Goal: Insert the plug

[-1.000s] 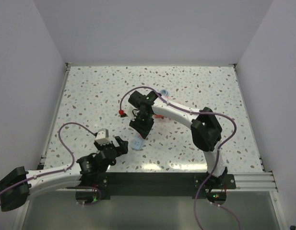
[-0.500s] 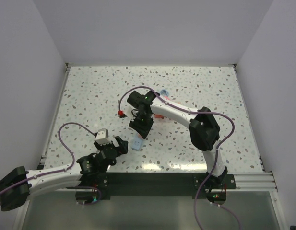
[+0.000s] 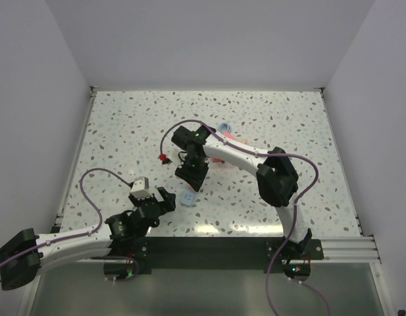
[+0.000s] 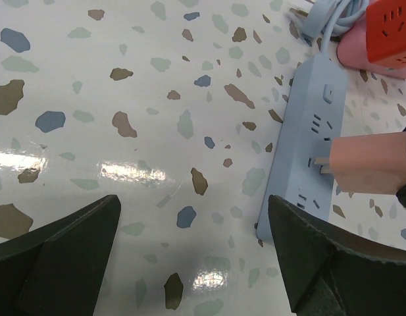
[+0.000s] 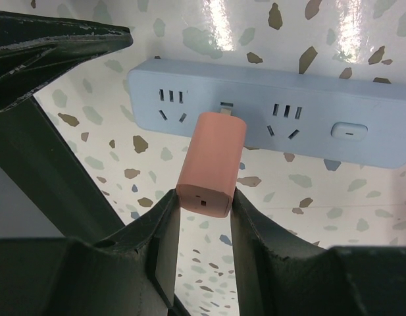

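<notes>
Jaws of left gripper (image 4: 196, 263) spread wide, idle in the foreground; further out, right gripper (image 5: 204, 204) clamped on the plug (image 5: 212, 161) — sits slightly further left than a second ago, prongs touching the blue power strip (image 5: 308, 92), body not yet flush — leaves only a push home.

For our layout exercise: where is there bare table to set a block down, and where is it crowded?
Free: the far band of the table along its back edge, and the right side past the right arm. Crowded: mid-table, where the right gripper holds the plug at the power strip.
</notes>
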### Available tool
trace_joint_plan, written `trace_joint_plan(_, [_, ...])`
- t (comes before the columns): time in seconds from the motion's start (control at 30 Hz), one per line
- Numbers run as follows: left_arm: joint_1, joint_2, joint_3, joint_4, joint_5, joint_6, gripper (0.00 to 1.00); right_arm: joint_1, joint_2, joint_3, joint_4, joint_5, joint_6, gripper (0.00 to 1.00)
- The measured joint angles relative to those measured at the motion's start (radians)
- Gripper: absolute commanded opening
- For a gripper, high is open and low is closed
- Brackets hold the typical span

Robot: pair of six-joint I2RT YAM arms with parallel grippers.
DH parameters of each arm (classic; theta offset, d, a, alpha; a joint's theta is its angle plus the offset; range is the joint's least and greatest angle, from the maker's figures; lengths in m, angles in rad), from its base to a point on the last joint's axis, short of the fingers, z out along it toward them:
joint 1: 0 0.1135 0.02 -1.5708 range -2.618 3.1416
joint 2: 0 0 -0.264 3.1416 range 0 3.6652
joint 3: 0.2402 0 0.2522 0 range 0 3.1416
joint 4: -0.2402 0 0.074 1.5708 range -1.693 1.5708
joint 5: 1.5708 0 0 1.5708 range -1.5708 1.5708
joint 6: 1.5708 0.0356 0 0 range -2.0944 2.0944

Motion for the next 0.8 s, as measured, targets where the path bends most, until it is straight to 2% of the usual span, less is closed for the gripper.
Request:
trace_joint_plan(0.4, [0.000,-0.005,0.000,-0.003,0.002,0.001,1.00,0.007,0.009,0.015,-0.010,0.014,-0.003,0.00])
trace_joint_plan(0.8, [0.000,-0.026,0.000,-0.021,0.014,0.011,1.00,0.013,0.071,0.114,-0.089,0.025,-0.007,0.00])
